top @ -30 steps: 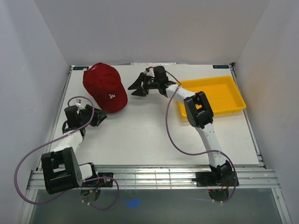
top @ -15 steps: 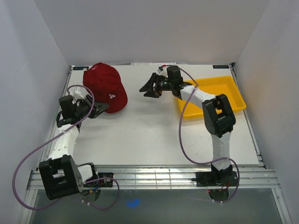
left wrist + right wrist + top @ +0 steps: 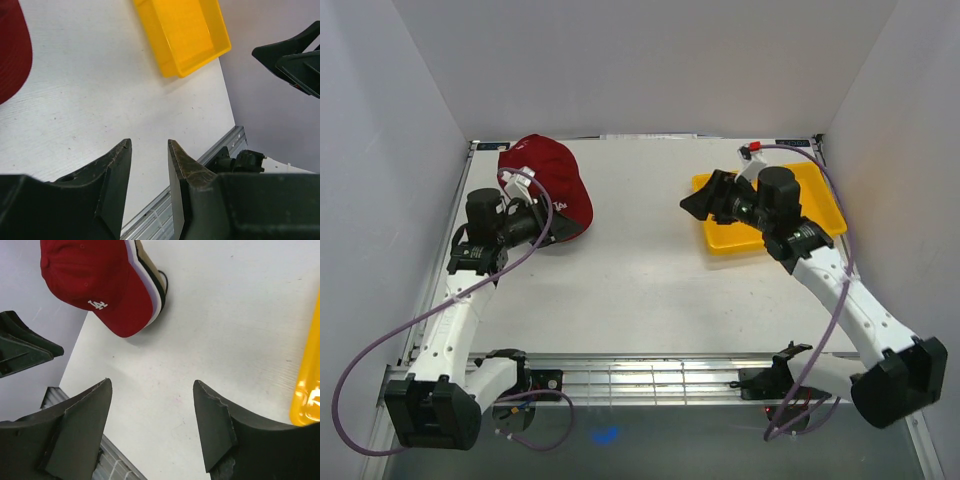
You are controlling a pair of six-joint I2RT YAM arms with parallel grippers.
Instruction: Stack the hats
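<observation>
The hats are in one stack at the table's back left, with the red hat [image 3: 542,172] on top. In the right wrist view the red hat [image 3: 92,282] shows a white logo, and the white, purple, tan and black brim edges [image 3: 151,282] peek out under it. My left gripper [image 3: 544,222] hovers just in front of the stack, pointing right, open and holding nothing [image 3: 148,143]. A sliver of the red hat [image 3: 12,55] shows at that view's left edge. My right gripper [image 3: 690,204] is open and empty [image 3: 152,383], by the tray's left edge.
A yellow plastic tray [image 3: 817,222] sits at the back right, seen also as the tray [image 3: 186,31] and as the tray's edge [image 3: 306,395]. White walls enclose the table on three sides. A metal rail [image 3: 640,378] runs along the near edge.
My right arm has swung back from beside the hats to the tray's left edge, and its jaws have widened. My left arm has moved up and closer to the stack.
</observation>
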